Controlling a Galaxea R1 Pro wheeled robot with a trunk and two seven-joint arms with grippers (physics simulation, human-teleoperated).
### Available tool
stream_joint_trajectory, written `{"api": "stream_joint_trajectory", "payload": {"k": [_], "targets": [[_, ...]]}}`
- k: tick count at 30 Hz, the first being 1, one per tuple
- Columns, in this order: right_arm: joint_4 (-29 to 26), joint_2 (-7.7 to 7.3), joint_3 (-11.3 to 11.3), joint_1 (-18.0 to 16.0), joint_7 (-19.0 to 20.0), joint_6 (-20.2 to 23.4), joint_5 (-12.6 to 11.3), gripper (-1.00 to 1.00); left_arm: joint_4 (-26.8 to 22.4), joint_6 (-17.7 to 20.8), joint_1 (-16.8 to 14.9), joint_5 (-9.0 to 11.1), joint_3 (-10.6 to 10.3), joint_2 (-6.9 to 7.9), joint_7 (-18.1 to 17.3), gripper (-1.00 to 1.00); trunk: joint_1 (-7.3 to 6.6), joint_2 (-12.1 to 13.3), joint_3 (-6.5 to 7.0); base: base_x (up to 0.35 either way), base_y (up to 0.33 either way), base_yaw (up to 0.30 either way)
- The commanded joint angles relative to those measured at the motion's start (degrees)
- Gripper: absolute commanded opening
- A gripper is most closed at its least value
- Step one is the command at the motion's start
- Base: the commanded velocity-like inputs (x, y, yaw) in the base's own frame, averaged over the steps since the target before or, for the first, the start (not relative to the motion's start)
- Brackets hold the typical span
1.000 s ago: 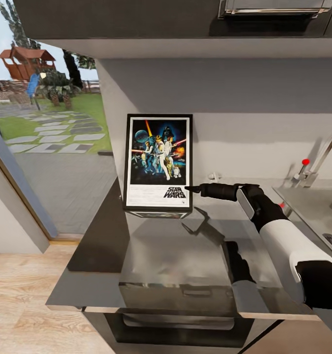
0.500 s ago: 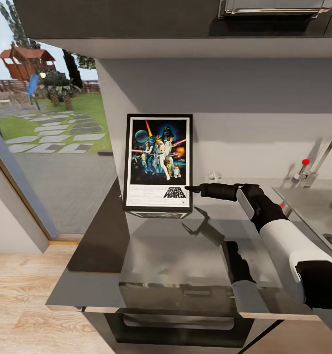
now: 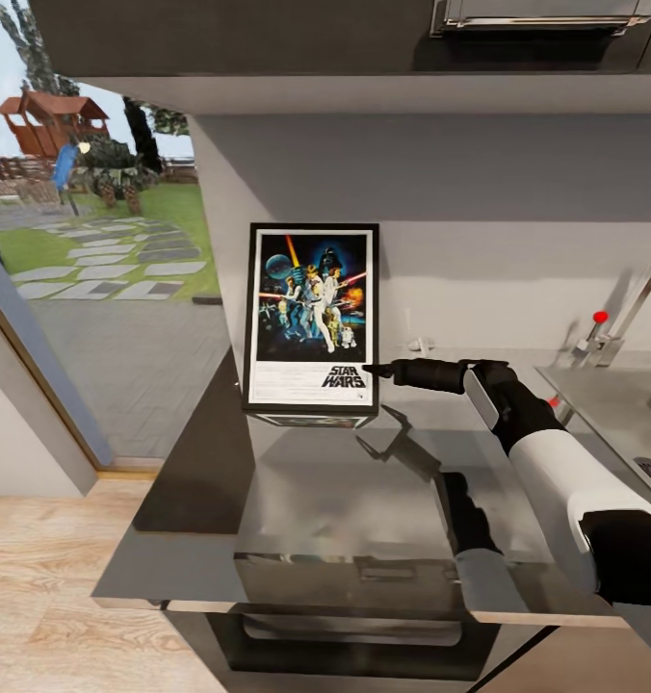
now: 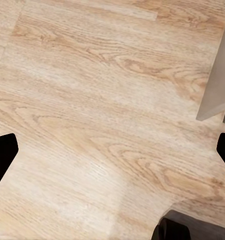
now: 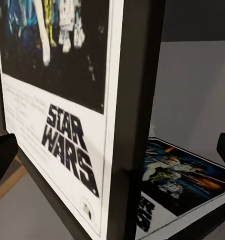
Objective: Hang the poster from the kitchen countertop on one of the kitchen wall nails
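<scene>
The poster stands upright on the kitchen countertop, leaning towards the pale wall at the slab's left end. My right gripper reaches in from the right at the frame's lower right corner, by the "STAR WARS" lettering. In the right wrist view the poster is very close and its black frame edge sits between the fingers of the right gripper, which are wide apart, so it is open. My left gripper is open over the wood plank floor. I cannot make out a wall nail.
A fainter mirror image of the poster lies on the glossy slab. The sink basin, chrome tap and a red-knobbed lever are at the right. Dark cabinets hang overhead. A glass door to the garden is at the left.
</scene>
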Motion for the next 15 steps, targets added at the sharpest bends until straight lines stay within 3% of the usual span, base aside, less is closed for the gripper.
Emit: {"api": "stream_joint_trajectory", "payload": {"k": [1, 13, 14, 15], "targets": [[-0.04, -0.06, 0.26, -0.03, -0.12, 0.44, -0.55, 1.00, -0.04, -0.06, 0.01, 0.00, 0.02, -0.01, -0.04, 1.00, 0.00, -0.03, -0.04, 0.000, 0.066, 0.000], [-0.02, -0.06, 0.26, -0.03, -0.12, 0.44, -0.55, 1.00, -0.04, -0.13, 0.01, 0.00, 0.02, -0.01, -0.04, 1.00, 0.00, -0.03, -0.04, 0.000, 0.014, 0.000], [-0.01, -0.06, 0.26, -0.03, -0.12, 0.44, -0.55, -1.00, -0.04, -0.14, 0.01, 0.00, 0.02, -0.01, -0.04, 1.00, 0.00, -0.03, -0.04, 0.000, 0.000, 0.000], [0.00, -0.06, 0.26, -0.03, -0.12, 0.44, -0.55, -1.00, -0.04, -0.14, 0.01, 0.00, 0.02, -0.01, -0.04, 1.00, 0.00, -0.03, -0.04, 0.000, 0.000, 0.000]]}}
